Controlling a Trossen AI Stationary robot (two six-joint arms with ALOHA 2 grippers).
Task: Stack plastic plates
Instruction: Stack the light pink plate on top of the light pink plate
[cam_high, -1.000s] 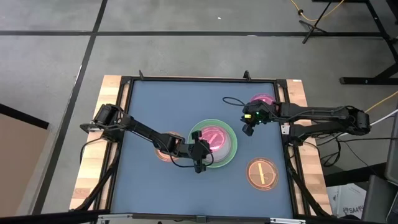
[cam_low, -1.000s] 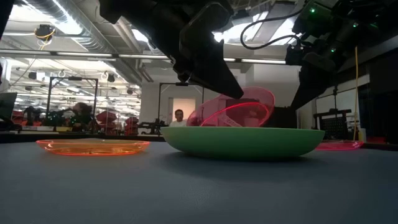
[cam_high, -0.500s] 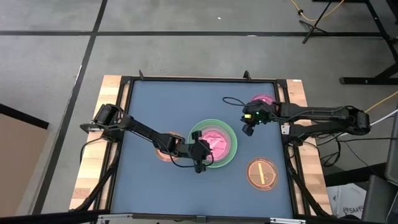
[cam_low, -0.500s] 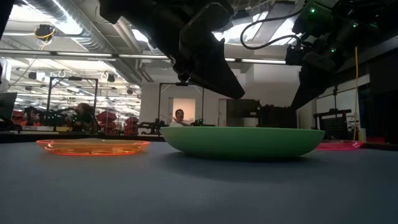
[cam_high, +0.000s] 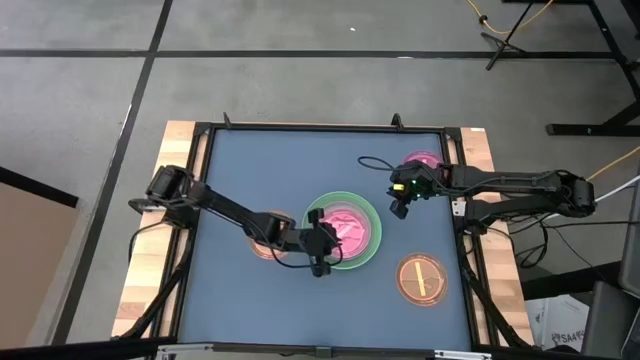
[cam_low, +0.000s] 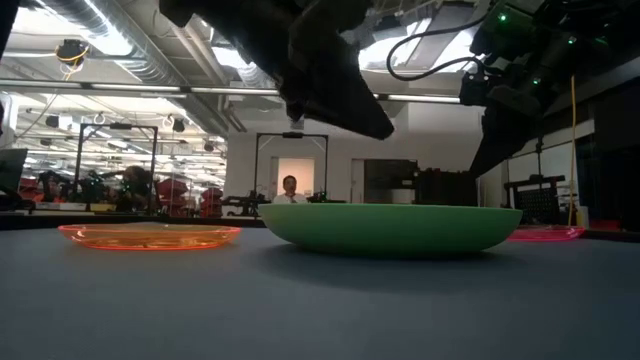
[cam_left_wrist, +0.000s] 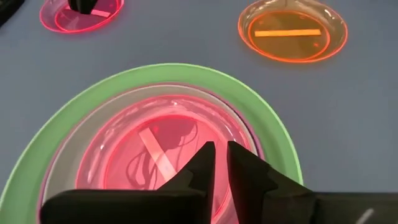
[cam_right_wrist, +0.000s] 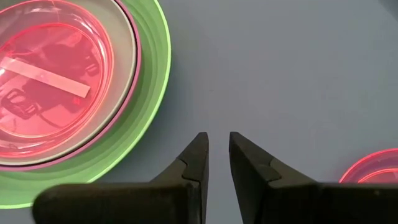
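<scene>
pink plate (cam_high: 349, 224) nested in green plate (cam_high: 371, 251); orange plates (cam_high: 421, 279) apart

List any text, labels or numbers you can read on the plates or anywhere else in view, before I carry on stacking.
None can be read.
Pink plate in the green plate: a pale strip on it, no writing shows.
Orange plate: an orange strip, no writing shows.
Room behind the table in the low view: any signs are too small and blurred to read.

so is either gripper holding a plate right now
No. The left gripper hangs empty above the pink plate in the green plate; the right gripper holds nothing.
</scene>
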